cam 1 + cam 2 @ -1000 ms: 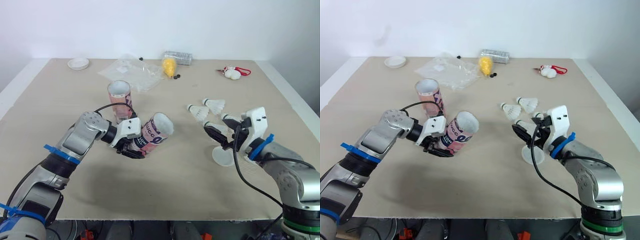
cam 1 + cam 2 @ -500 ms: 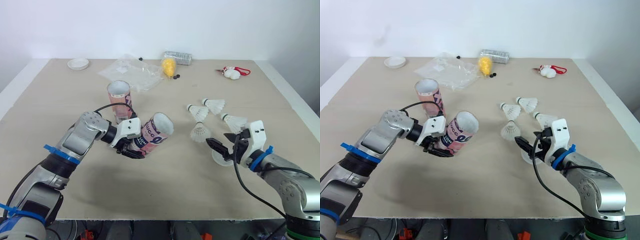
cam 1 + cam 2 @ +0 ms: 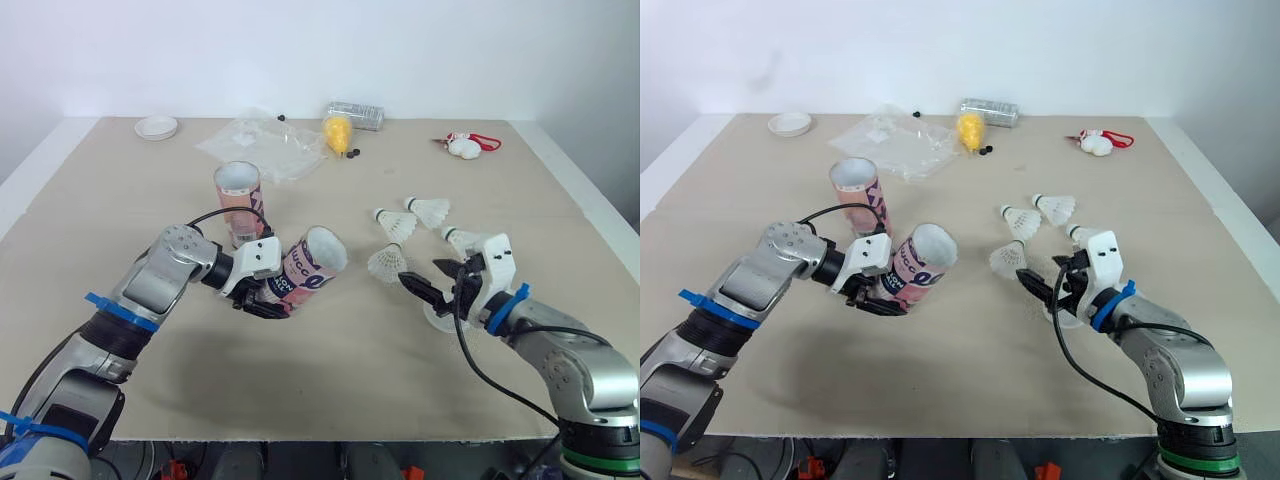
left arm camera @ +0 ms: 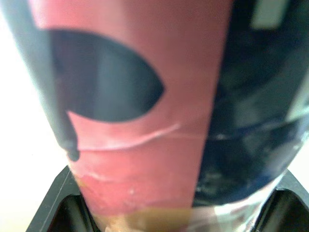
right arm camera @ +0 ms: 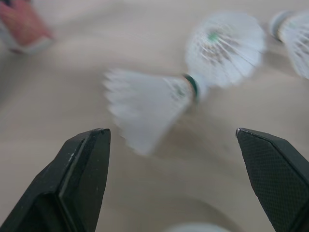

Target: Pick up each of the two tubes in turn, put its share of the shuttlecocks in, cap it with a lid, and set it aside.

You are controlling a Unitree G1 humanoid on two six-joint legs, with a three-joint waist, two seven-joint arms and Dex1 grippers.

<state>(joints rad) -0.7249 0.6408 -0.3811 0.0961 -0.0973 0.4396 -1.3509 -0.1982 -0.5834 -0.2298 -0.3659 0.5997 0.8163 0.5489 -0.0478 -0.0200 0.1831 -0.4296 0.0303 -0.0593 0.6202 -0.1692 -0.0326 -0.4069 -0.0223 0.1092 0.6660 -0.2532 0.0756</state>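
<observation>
right gripper (image 3: pixel 422 276) has slid toward 9 o'clock off the near lid (image 3: pixel 438 318) since the earlier frame, and the nearest shuttlecock (image 3: pixel 384 263) now lies a bit further toward 9. fingers spread wide, grasping nothing, with this shuttlecock just ahead of the tips. it lies on its side, long axis about 7 to 1, skirt toward 7, cork toward 1.

left gripper (image 3: pixel 264 292) is clamped on the base of the held tube (image 3: pixel 315 258) at about 8 o'clock of the table (image 3: pixel 330 380). tube is tilted, long axis 8 to 2, open mouth up toward 2. cannot tell what is inside.

second tube (image 3: pixel 238 200) stands upright just beyond it at 11, mouth up, contents not visible.

three more shuttlecocks (image 3: pixel 430 210) lie at 2 to 3 o'clock, near the right gripper.

bare table lies between the two grippers and along the near edge. right edge is well apart from the right gripper.

far lid (image 3: pixel 157 127) sits at the 11 o'clock corner. plastic bag (image 3: pixel 265 145) lies at 12.
</observation>
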